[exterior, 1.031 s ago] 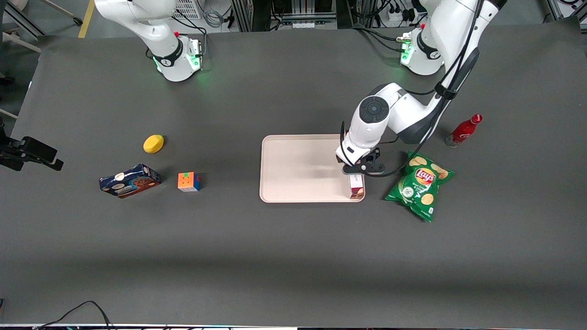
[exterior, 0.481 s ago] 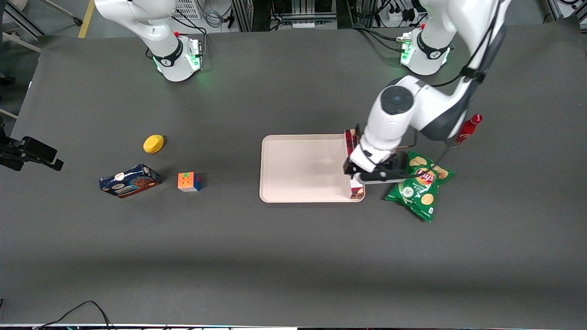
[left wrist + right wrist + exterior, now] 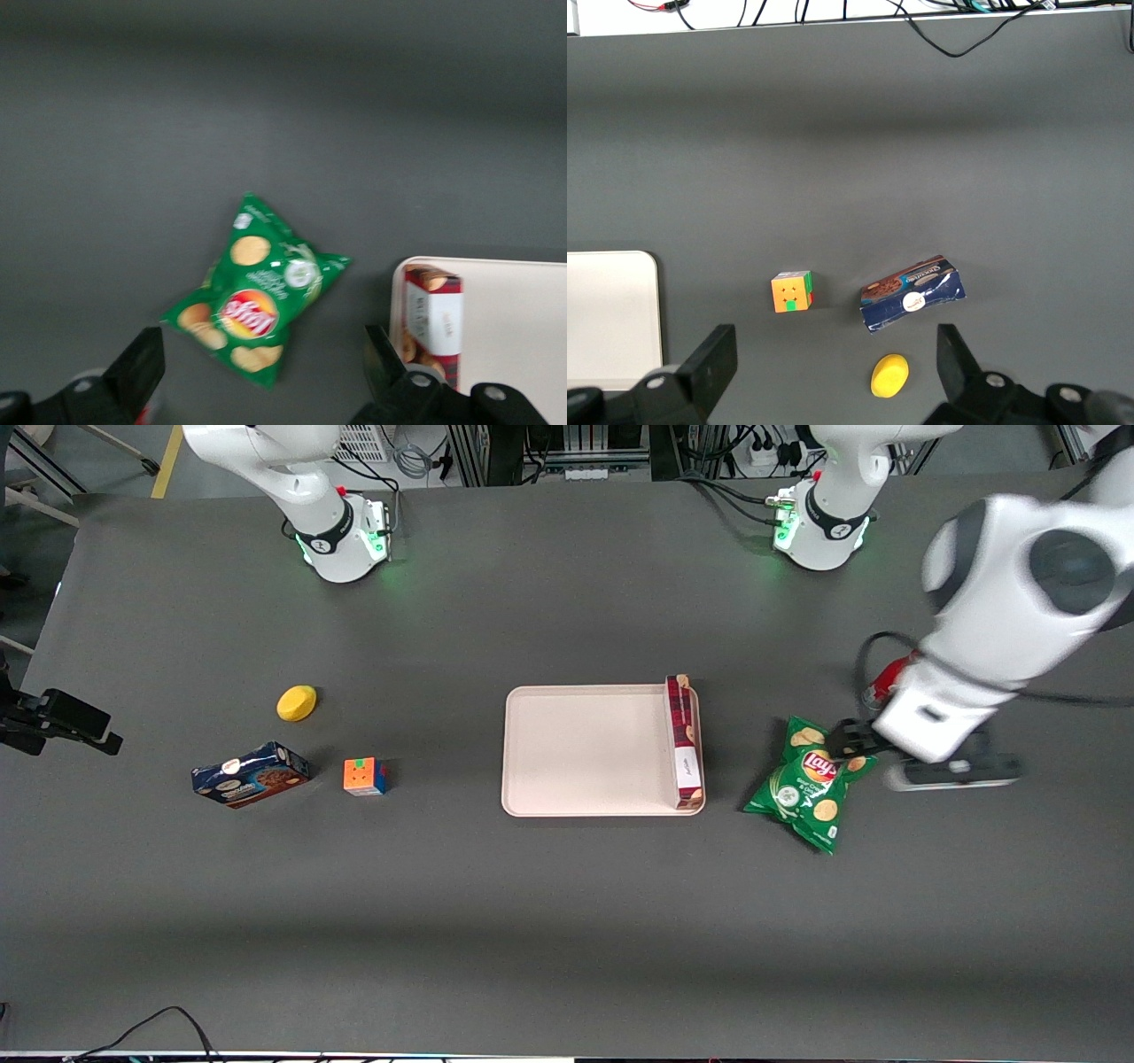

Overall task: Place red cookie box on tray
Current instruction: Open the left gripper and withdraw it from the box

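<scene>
Clearance mattered most: the hand (image 3: pixel 864 746), spread empty above the Lay's chip bag (image 3: pixel 810 781), probably needed only to lift away, since the red cookie box (image 3: pixel 686 740) lay inside the tray (image 3: pixel 576 753) against its rim.

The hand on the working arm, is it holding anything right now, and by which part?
Nothing is held. The hand is open and empty above the chips bag, while the red cookie box lies on the tray, along its edge.
</scene>
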You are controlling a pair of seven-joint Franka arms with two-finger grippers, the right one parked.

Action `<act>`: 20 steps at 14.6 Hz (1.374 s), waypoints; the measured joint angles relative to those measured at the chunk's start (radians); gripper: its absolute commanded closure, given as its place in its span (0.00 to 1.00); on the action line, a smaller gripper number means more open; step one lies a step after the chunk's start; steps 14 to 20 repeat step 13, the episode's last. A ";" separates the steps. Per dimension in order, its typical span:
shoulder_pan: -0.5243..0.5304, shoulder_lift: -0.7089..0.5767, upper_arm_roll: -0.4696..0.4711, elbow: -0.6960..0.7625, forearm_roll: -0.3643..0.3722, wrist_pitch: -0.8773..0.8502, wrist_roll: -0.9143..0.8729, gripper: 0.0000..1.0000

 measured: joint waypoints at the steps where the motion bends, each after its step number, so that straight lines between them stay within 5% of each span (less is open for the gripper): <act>1: 0.004 -0.020 0.037 0.024 -0.003 -0.057 0.042 0.00; 7: 0.029 -0.144 0.185 0.083 -0.008 -0.229 0.190 0.00; 20: 0.038 -0.209 0.193 0.082 -0.037 -0.297 0.227 0.00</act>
